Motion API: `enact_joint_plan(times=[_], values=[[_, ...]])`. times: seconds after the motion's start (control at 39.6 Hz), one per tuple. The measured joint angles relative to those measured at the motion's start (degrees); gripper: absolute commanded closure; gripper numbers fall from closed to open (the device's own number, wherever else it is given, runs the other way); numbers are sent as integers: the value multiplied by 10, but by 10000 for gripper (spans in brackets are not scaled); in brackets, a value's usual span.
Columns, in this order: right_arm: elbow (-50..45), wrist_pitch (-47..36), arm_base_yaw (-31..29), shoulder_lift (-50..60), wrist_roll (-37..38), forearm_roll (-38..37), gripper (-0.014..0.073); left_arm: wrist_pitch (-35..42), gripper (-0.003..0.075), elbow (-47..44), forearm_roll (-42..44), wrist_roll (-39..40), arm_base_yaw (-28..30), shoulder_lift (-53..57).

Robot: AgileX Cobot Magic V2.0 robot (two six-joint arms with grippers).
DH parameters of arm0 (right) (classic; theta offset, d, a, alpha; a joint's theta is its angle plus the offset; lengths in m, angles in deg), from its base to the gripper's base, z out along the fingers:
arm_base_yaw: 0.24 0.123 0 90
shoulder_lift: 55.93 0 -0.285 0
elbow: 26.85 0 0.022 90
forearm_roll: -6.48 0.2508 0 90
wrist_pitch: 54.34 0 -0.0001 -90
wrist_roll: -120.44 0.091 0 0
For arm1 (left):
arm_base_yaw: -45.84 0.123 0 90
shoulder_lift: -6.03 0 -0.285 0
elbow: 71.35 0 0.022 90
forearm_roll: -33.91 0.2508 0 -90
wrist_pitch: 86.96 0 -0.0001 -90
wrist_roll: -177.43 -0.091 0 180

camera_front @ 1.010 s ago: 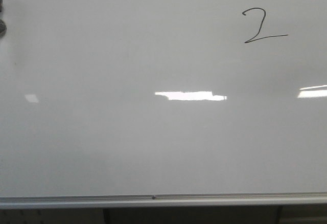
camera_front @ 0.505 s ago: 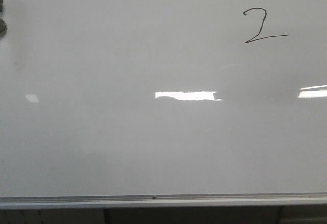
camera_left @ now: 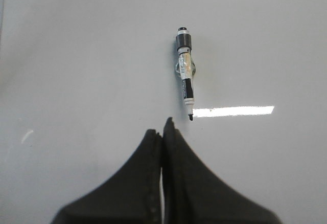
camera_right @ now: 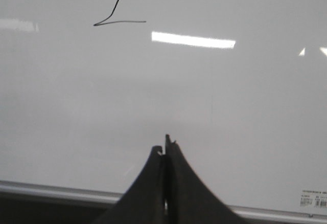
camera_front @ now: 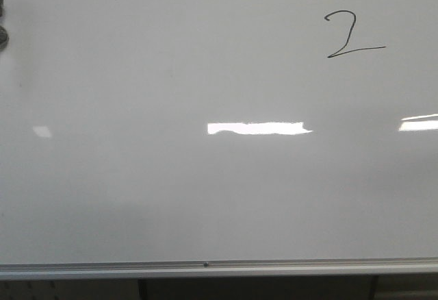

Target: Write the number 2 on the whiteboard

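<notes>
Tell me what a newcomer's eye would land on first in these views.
First the black number 2, drawn in the far right part of the whiteboard in the front view. Next, a marker lying uncapped on the board just beyond the left tool, which is shut and empty. The right tool is shut too, with the digit beyond it.

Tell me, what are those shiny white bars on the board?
Front view: glare from lights on the glossy whiteboard, well below the 2. Left wrist view: another bar beside the marker tip. Right wrist view: one beside the 2; the fingers look blurry.
</notes>
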Motion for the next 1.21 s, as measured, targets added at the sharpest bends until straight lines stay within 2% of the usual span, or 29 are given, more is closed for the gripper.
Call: enact_joint_plan(times=[0.3, 0.45, 1.21], values=[[-127, -149, -16, 39, -2, 9, 660, 0, 740, 0, 0, 0, 0, 0], [-138, -190, -16, 39, -2, 13, 660, 0, 740, 0, 0, 0, 0, 0], [-138, -218, -16, 39, -3, 14, 660, 0, 740, 0, 0, 0, 0, 0]])
